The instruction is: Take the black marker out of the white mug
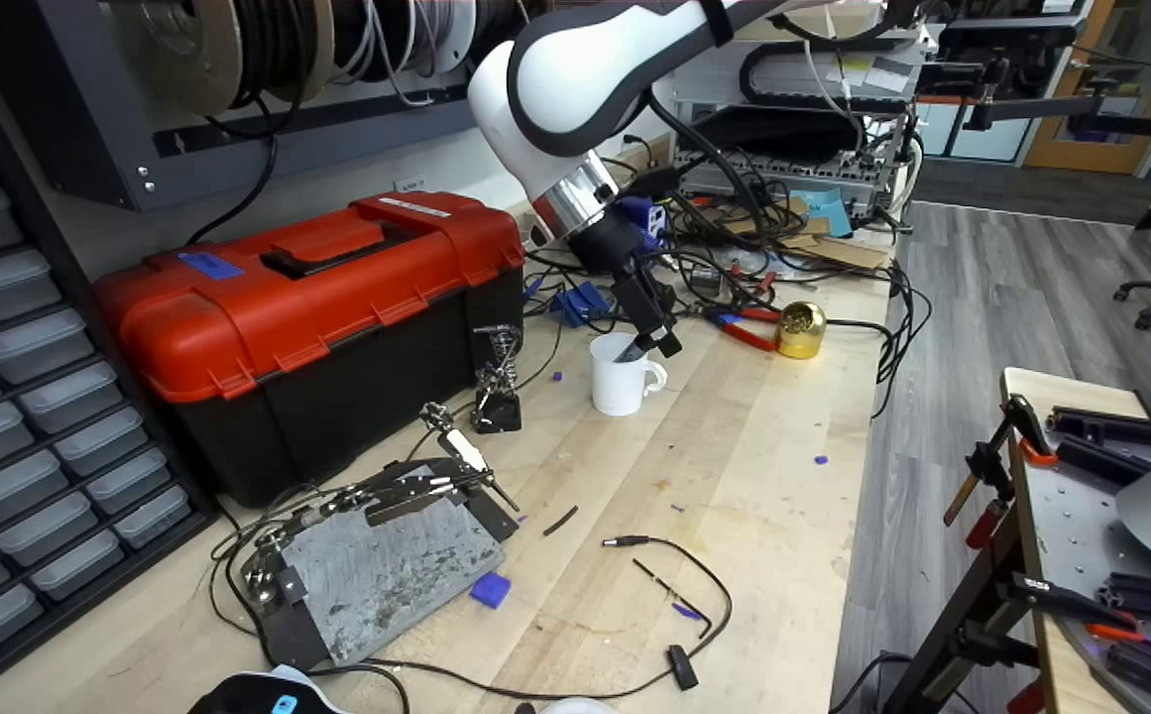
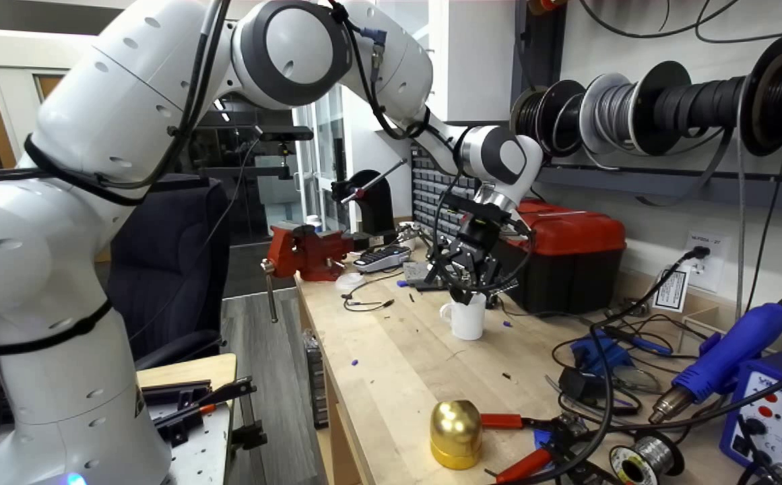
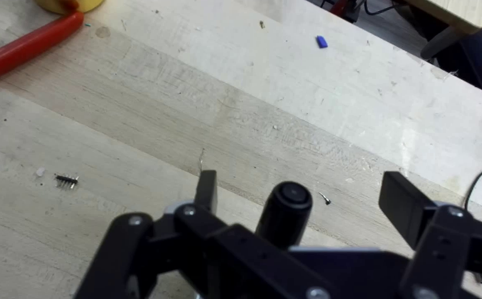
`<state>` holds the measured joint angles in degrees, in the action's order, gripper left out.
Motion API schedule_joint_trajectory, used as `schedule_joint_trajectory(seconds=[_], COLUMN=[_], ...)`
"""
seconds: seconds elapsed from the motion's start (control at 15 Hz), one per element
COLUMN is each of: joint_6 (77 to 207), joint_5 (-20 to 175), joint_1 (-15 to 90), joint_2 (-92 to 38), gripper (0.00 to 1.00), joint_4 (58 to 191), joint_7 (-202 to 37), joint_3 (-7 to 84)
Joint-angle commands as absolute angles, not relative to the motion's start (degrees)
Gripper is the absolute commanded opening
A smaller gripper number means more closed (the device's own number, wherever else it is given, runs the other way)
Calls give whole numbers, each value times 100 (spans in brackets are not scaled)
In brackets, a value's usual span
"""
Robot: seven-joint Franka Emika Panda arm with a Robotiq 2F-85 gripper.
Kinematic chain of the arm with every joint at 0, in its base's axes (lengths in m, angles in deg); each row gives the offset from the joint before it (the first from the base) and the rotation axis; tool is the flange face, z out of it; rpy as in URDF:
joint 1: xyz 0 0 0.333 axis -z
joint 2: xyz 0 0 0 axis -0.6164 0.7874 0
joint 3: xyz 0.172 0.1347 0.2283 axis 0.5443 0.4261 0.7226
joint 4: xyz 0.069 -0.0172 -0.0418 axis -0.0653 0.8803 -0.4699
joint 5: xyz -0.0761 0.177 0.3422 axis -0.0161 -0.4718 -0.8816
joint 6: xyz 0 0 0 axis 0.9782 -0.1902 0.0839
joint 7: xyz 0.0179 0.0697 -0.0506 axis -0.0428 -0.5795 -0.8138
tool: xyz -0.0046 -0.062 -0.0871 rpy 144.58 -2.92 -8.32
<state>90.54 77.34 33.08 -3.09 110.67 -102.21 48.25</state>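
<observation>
I have the gripper [image 3: 303,195] spread wide astride the black marker [image 3: 285,216], gripping nothing, so closing should trap it. I judge the marker propped inside the white mug [image 1: 617,387]. Beyond the mug, in an exterior view, the red toolbox [image 2: 569,259] stands apart.

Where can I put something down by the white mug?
Try the wood between the white mug, gold pot and bench edge, or between the mug and black plug: mostly bare, just scraps. It's crowded around the red pliers, blue heat gun and red toolbox.
</observation>
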Motion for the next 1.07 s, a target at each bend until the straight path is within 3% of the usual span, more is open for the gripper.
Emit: schedule_joint_trajectory(seconds=[0.0,0.4,0.47,0.6,1.0], joint_6=[9099,9103,9110,9130,9152], joint_5=[7887,7955,7938,7930,7915], joint_1=[3338,3345,3349,3351,3357], joint_2=[-350,-314,-317,-327,-361], gripper=[100,100,75,68,28], joint_4=[10997,10852,10852,10861,10894], joint_7=[-10332,-10372,-10372,-10378,-10387], joint_3=[4825,4835,4840,4843,4846])
